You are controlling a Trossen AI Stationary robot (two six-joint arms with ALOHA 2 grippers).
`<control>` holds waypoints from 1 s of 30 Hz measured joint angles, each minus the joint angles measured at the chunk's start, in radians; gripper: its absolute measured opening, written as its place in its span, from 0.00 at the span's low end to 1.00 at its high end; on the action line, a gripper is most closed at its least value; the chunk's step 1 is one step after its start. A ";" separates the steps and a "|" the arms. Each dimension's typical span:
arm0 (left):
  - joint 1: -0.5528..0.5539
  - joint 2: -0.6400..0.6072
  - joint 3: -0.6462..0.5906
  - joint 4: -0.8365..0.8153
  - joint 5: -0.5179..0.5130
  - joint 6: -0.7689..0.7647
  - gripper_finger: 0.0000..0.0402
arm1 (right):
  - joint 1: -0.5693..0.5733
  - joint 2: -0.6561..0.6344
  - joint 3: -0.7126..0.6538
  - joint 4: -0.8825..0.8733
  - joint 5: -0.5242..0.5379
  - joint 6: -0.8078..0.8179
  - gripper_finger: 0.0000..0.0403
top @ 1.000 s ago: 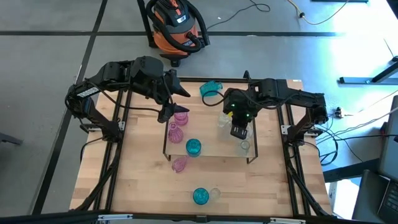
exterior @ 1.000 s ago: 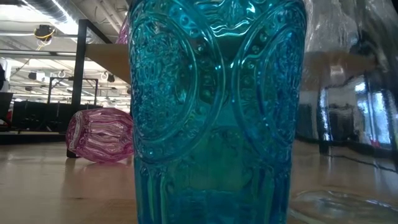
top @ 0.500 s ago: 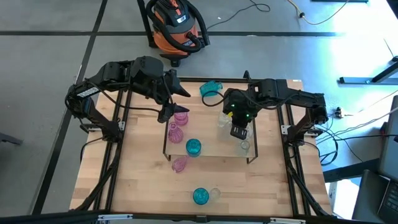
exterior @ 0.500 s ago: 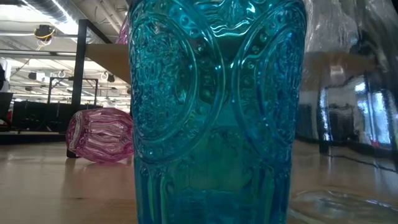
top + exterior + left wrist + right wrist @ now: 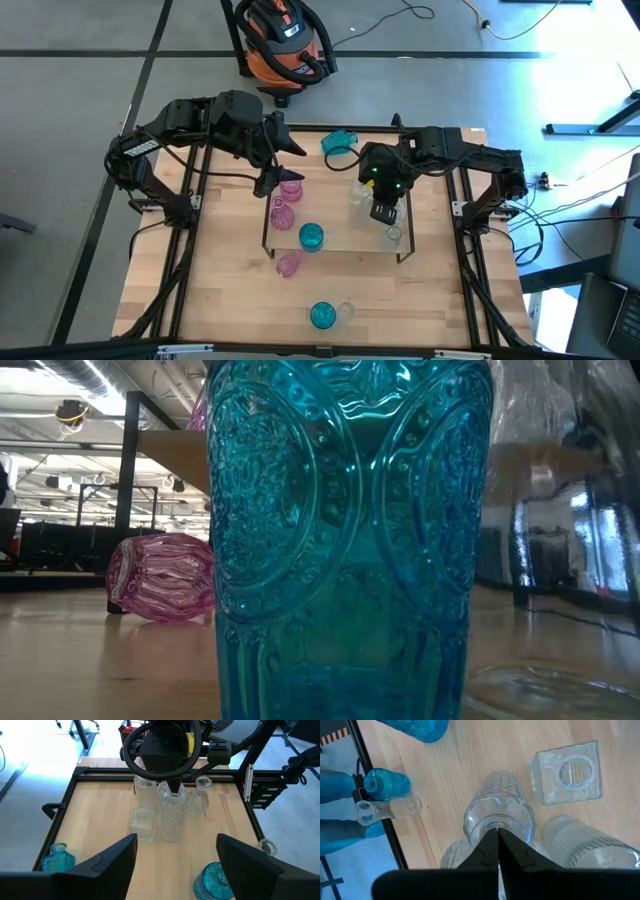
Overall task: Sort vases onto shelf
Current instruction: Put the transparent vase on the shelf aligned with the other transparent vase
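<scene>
From above, the right claw (image 5: 381, 211) sits over the clear vases (image 5: 362, 192) on the shelf (image 5: 335, 240); the left claw (image 5: 277, 163) hangs spread by the pink vases (image 5: 287, 193). Right wrist shows it shut and empty above the textured clear vase's (image 5: 498, 815) mouth; neighbours touching, so lifting could topple them.

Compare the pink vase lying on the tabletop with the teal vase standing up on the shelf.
The pink vase lies on its side, while the teal vase stands upright. The pink vase rests on the tabletop just in front of the shelf; the teal vase sits on the shelf itself. They differ in colour. Both are small translucent glass, and neither gripper is touching them.
</scene>
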 joint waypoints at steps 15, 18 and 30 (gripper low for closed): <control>0.000 0.000 0.000 0.003 0.000 0.007 0.66 | 0.000 -0.047 0.002 0.000 0.001 0.040 0.00; 0.000 0.000 0.000 0.002 0.000 0.006 0.66 | 0.000 -0.049 0.027 0.001 0.003 0.042 0.00; -0.063 0.182 0.002 0.001 0.167 -0.164 0.62 | 0.037 -0.087 0.211 0.003 0.210 0.200 0.00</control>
